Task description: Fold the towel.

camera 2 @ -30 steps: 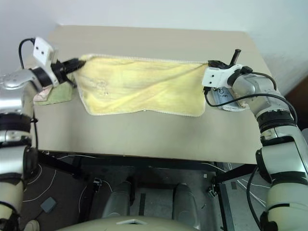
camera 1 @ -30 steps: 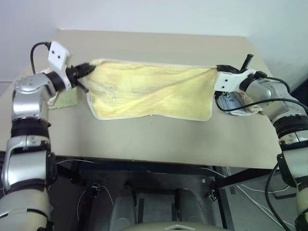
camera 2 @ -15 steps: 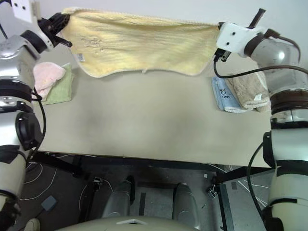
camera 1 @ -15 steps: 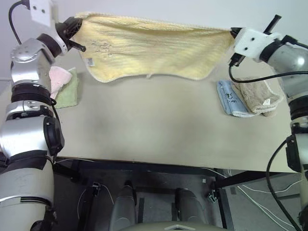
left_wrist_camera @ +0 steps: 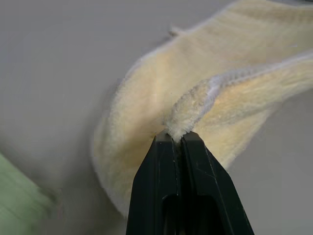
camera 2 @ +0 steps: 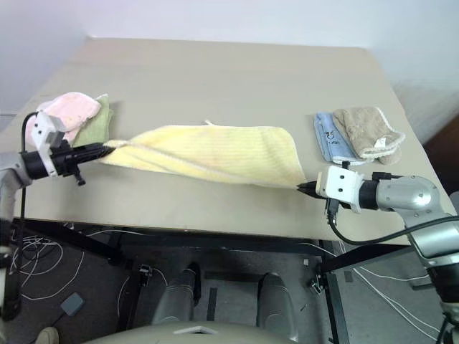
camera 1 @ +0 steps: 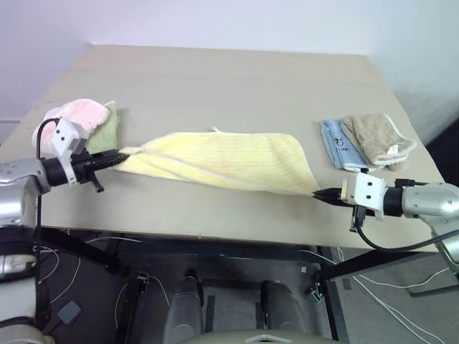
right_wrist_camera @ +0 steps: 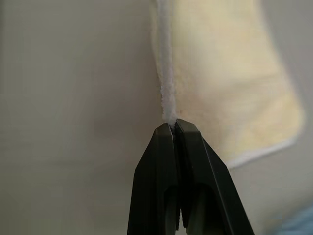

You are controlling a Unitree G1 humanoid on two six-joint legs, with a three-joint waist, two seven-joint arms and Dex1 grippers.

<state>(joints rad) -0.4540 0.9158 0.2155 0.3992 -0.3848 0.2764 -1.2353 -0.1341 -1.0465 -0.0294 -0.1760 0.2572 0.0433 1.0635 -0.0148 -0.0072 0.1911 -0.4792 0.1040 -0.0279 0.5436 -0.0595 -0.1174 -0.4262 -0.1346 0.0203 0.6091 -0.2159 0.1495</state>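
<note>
The pale yellow towel [camera 1: 229,159] lies stretched across the near half of the table, folded over on itself, its far part resting on the tabletop. My left gripper [camera 1: 118,156] is shut on its left corner, low over the table's left front. In the left wrist view the black fingers [left_wrist_camera: 195,166] pinch the bunched whitish edging of the towel [left_wrist_camera: 230,88]. My right gripper [camera 1: 320,193] is shut on the right corner near the table's front edge. The right wrist view has the towel [right_wrist_camera: 220,78] hanging from its shut fingertips [right_wrist_camera: 188,147].
A pink fluffy towel [camera 1: 77,115] on a green cloth [camera 1: 106,127] sits at the table's left edge, just behind my left gripper. A light-blue cloth [camera 1: 336,143] and a beige cloth [camera 1: 376,140] lie at the right. The tan table [camera 1: 215,79] extends far behind.
Both grippers came down and back toward the table's front edge with the towel's corners. The towel, held up and spread in the air half a second ago, now lies doubled over on the table.
</note>
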